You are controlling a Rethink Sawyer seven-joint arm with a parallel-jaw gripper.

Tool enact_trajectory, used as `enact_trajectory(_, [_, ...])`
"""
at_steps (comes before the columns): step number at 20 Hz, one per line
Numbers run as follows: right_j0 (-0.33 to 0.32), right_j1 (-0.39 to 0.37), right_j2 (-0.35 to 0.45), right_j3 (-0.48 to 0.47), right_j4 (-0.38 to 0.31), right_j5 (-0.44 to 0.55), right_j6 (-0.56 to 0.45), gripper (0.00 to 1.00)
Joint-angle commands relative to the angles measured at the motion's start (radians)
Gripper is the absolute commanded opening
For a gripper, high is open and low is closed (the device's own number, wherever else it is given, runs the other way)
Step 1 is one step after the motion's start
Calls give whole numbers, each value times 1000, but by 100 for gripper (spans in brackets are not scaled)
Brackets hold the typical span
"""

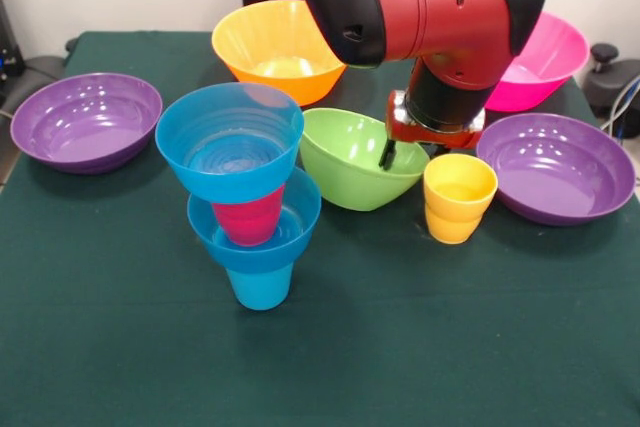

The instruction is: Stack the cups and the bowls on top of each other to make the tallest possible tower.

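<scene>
The tower (245,197) stands front and centre: a blue cup (260,287) at the bottom, a small blue bowl (290,232) on it, a red cup (247,219) in that bowl, and a second small blue bowl (230,137) on top, leaning slightly left. My gripper (392,155) hangs below the red arm at the right rim of the lime green bowl (345,162), reaching into it. The yellow cup (459,197) stands upright just right of the green bowl, below the gripper.
An orange bowl (278,47) sits at the back, behind the tower. A pink bowl (545,67) is at the back right, partly hidden by the arm. Purple bowls lie at the far left (85,119) and the right (556,165). The table is dark green.
</scene>
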Motion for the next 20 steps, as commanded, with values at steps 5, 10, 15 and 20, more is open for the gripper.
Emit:
enact_trajectory(5, [-5,29,29,25,-55,-26,-170,100])
enact_trajectory(10, [-12,24,38,17,-41,4,-189,100])
enact_trajectory(15, [-13,23,41,8,-34,24,-196,100])
enact_trajectory(20, [-13,17,42,5,-24,50,-199,0])
